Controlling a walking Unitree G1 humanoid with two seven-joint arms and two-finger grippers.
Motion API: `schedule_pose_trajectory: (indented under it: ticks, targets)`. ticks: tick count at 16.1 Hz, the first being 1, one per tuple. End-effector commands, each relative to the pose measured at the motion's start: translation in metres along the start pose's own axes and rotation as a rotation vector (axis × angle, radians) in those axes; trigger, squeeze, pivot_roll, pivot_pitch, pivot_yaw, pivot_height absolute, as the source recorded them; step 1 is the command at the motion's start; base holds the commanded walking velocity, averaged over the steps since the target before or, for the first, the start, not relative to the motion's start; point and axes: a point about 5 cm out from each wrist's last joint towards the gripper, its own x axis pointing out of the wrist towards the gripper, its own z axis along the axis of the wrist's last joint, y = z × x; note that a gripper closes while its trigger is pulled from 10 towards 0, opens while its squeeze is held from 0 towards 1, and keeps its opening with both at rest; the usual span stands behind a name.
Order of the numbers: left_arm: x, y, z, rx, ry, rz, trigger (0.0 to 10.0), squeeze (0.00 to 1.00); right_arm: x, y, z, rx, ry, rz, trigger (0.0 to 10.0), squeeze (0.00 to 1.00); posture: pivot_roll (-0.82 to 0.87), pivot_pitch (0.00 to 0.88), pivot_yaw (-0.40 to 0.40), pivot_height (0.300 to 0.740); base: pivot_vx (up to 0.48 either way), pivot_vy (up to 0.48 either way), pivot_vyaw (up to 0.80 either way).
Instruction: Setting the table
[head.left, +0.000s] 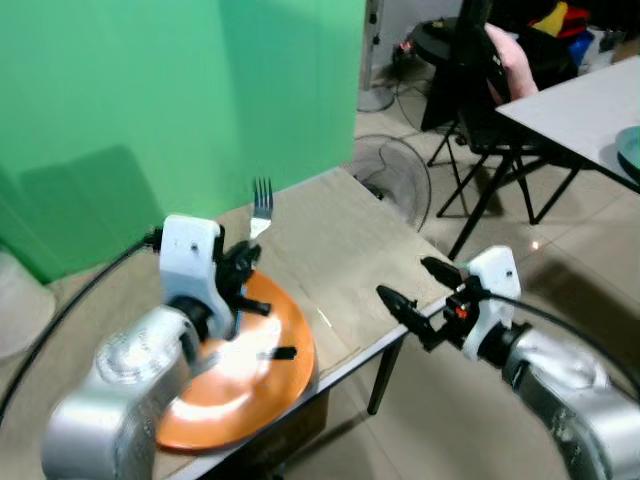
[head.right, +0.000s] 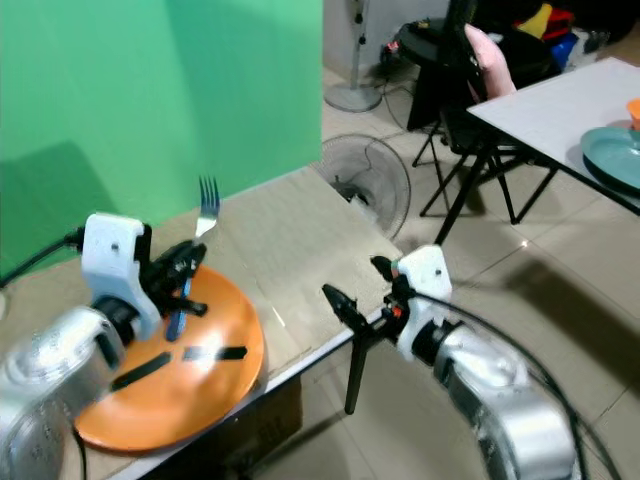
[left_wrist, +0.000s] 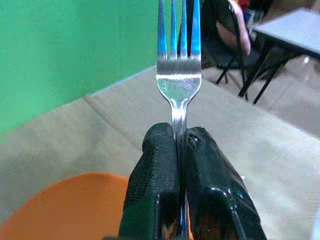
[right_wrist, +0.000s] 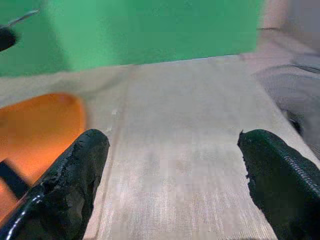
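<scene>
Your left gripper (left_wrist: 179, 150) is pinching the handle of a fork (head.left: 261, 208) between its closed fingers, holding it tines-up above the far edge of the orange plate (head.left: 262, 385) that is lying on the tan table (head.left: 340, 240). Your right gripper (head.left: 412, 286) is hovering at the table's near edge, beside the plate, its fingers (right_wrist: 70, 185) spread wide and holding nothing.

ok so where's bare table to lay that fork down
Bare tabletop lies right of the orange plate, out to the table's far corner and front edge. The left gripper holds the fork over the plate's far rim; the right gripper hovers open at the front edge.
</scene>
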Motion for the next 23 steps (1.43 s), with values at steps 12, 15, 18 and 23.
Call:
schedule_pose_trajectory:
  ticks: [12, 15, 18, 23]
  targets:
    - [0.001, 0.015, 0.017, 0.128, -0.255, 0.342, 10.0, 0.00, 0.026, -0.016, 0.027, -0.054, -0.094, -0.251, 10.0, 0.00, -0.02, 0.000, -0.004, 0.740, 0.000, -0.105, -0.64]
    - [0.000, 0.020, 0.011, 0.128, -0.249, 0.360, 10.0, 0.00, 0.025, -0.017, 0.024, -0.069, -0.091, -0.277, 10.0, 0.00, -0.04, 0.000, 0.010, 0.740, 0.000, -0.480, 0.00]
    - [0.002, 0.023, 0.010, 0.168, -0.248, 0.359, 10.0, 0.00, 0.022, -0.021, 0.021, -0.051, -0.076, -0.316, 10.0, 0.00, -0.04, 0.000, 0.011, 0.740, 0.000, -0.480, 0.00]
    - [0.008, 0.024, 0.007, 0.177, -0.250, 0.326, 10.0, 0.00, 0.014, -0.031, 0.020, -0.056, -0.077, -0.401, 10.0, 0.00, -0.07, 0.000, 0.048, 0.740, 0.000, -0.480, 0.00]
